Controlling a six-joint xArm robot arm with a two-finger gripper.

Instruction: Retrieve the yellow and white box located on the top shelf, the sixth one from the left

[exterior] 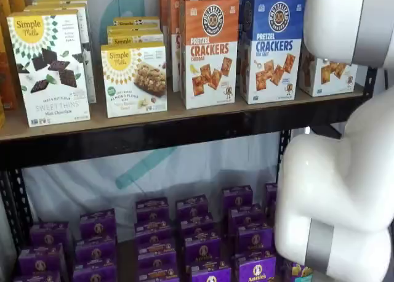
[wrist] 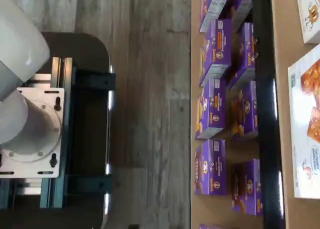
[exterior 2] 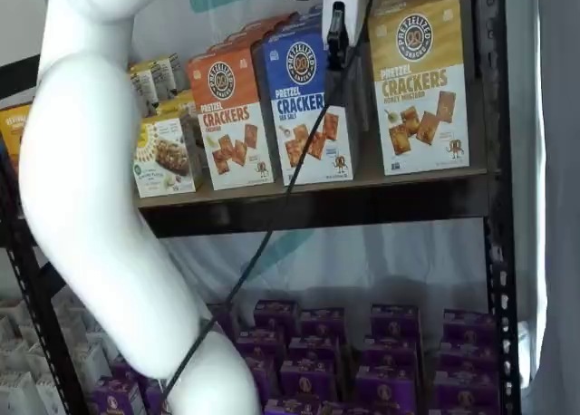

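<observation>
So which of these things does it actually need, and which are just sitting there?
Needed:
yellow box
top shelf
claw

Just sitting there:
orange box
blue box
Simple Mills boxes
purple boxes

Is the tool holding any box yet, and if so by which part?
Nothing is held. The tool hangs in front of the blue box; the yellow box stands untouched on the top shelf. Its fingers are wide open.
</observation>
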